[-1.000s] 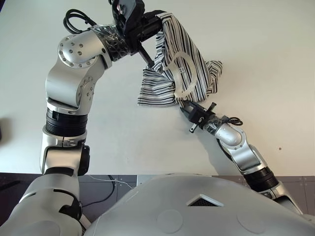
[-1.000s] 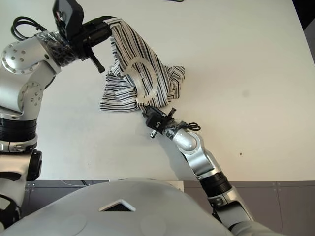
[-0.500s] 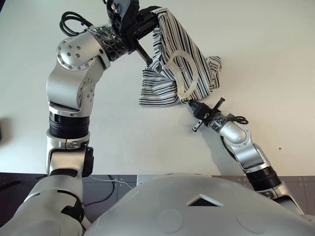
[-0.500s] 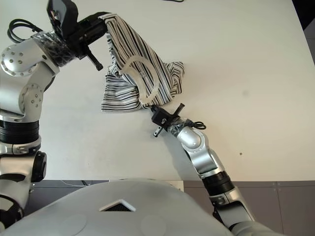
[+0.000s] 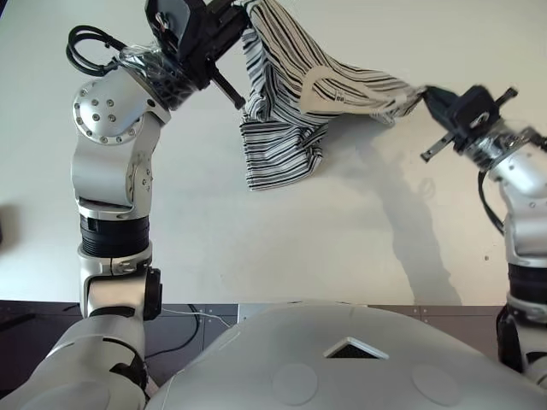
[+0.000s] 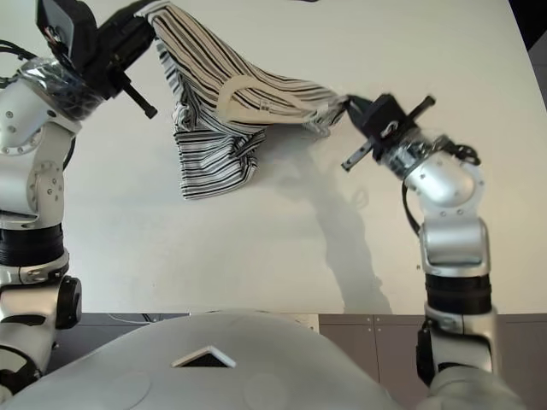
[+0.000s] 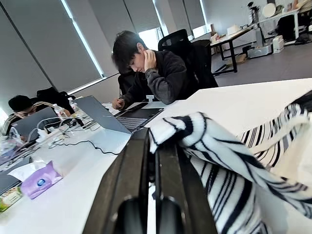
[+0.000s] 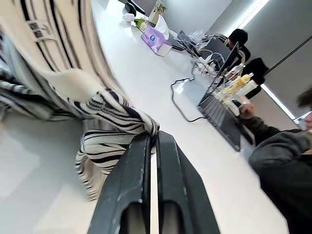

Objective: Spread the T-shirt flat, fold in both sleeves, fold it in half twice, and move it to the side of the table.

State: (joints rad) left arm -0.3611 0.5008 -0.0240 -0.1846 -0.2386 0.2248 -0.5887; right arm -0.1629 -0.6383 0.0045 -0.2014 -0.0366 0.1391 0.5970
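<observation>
T-shirt point(image 5: 275, 147) hangs stretched across upper frame over the tabletop point(image 5: 282, 243), left end effector point(image 5: 240, 19) and right end effector point(image 5: 429, 95) each clenched on its fabric.

and this is an office, open-plan by the look of it. the long white table point(image 7: 234, 105) runs on as a shared desk, with an open laptop point(image 7: 105, 114) on it, a loose cable point(image 7: 80, 144) trailing past and a tissue pack point(image 7: 36, 181) near the edge. behind it stands a black office chair point(image 7: 187, 46), with more desks point(image 7: 243, 33) across the grey floor point(image 7: 273, 63) and grey blinds point(image 7: 39, 53) along the wall. bottles point(image 8: 239, 84) stand by a second laptop point(image 8: 219, 114).
</observation>
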